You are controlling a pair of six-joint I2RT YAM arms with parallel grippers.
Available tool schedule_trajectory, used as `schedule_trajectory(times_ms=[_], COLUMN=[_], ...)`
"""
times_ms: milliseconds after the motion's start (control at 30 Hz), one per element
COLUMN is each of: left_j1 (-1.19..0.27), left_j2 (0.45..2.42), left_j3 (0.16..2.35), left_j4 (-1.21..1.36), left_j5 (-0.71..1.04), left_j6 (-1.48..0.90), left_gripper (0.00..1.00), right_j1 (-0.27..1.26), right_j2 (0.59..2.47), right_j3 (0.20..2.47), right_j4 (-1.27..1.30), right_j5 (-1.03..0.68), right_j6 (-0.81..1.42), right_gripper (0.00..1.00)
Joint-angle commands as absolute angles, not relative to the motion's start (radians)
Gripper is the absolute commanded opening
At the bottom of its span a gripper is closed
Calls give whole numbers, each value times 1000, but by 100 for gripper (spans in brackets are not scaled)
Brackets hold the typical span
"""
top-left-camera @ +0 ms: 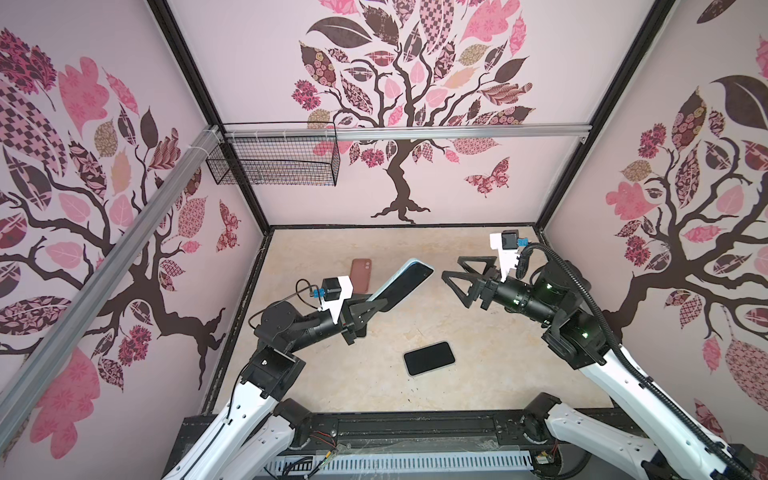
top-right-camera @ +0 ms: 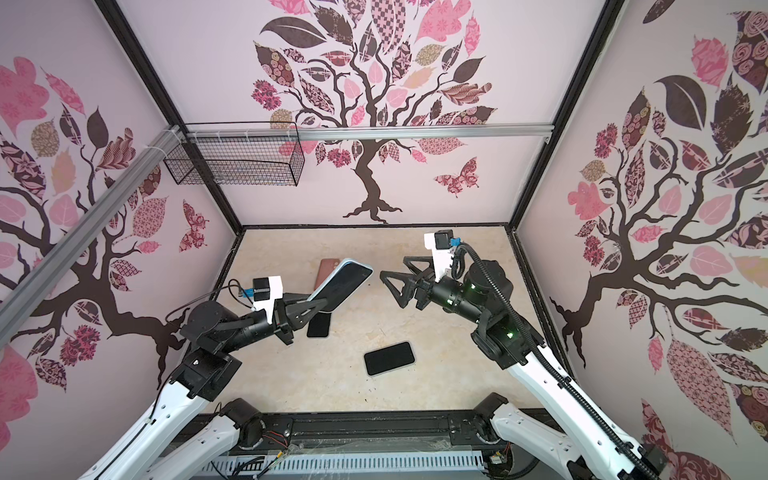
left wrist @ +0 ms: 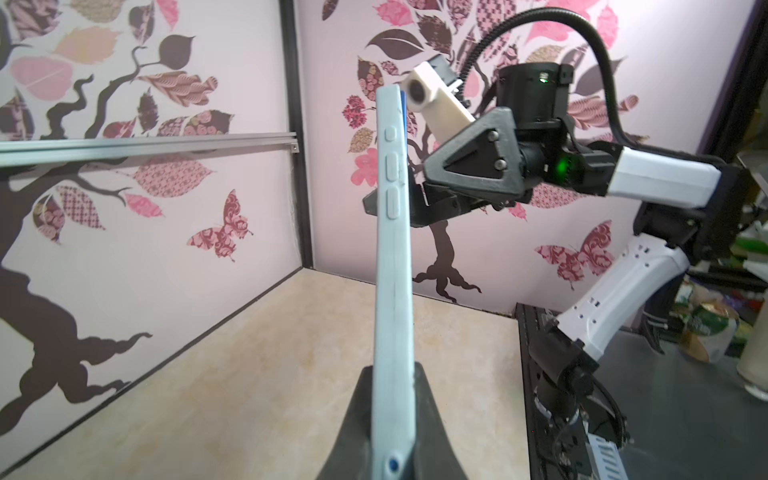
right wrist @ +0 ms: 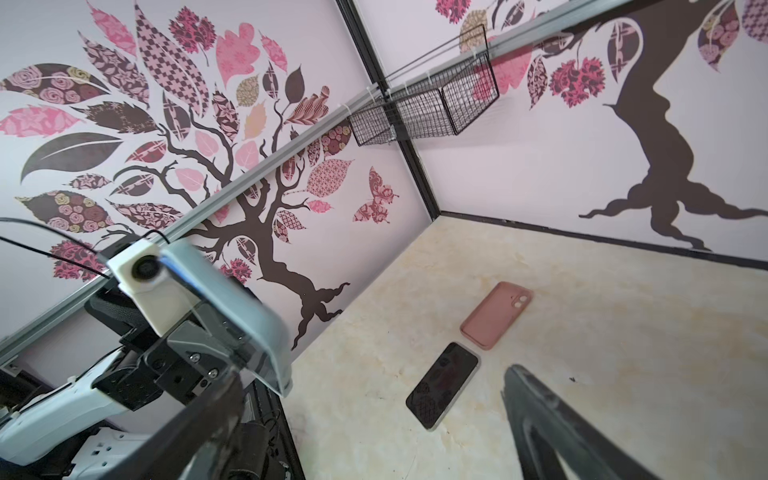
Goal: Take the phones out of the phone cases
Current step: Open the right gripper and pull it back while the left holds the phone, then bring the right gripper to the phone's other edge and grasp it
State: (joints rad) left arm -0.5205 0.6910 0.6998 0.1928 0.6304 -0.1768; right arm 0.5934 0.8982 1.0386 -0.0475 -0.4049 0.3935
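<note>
Desk (top-left-camera: 498, 374): beige, marbled top, enclosed by walls printed with trees. Wire basket (top-left-camera: 274, 162): black mesh, hung from the metal rail at the back left corner, above the desk. Left hand (top-left-camera: 370, 305): jaws drawn narrow, clamped on the lower end of the cased phone and holding it clear of the desk, tilted, its free end pointing toward the right hand. Right hand (top-left-camera: 451, 266): jaws spread wide, holding nothing, just beside the free end of the phone and apart from it. Phone (top-left-camera: 403, 284): dark screen, seated inside the light-blue phone case (left wrist: 392, 270), whose side buttons show in the left wrist view. Spare black phone (top-left-camera: 429, 358): flat on the desk, screen up, near the front, between the two arms. Second dark phone (right wrist: 442, 384): flat on the desk, screen up, below the left hand. Pink case (right wrist: 496, 313): lying back up, camera cut-out visible, just beside the second dark phone.
</note>
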Motion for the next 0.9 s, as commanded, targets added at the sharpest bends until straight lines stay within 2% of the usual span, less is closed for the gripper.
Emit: schedule_trajectory(times_ms=[0,200,400,633,867], left_j1=[-544,-641,-679,-683,-687], left_j2=[692,764,804,822,838], left_j3=[723,769,754,774,760], left_j4=[375,443,601,642,678], left_j5=[483,436,427,438,442], left_j6=[-409,-533,-625,-679,-710], left_gripper=[0,0,0,0,0], right_j1=[597,597,622,688,723], right_j2=[926,947,1025,1062,1099], right_j3=[1013,872,790,815,853], right_j4=[53,462,856,803,820], right_j5=[-517,-745,-841,-834,-797], right_j6=[372,577,788,718,679], right_gripper=[99,99,92,84,68])
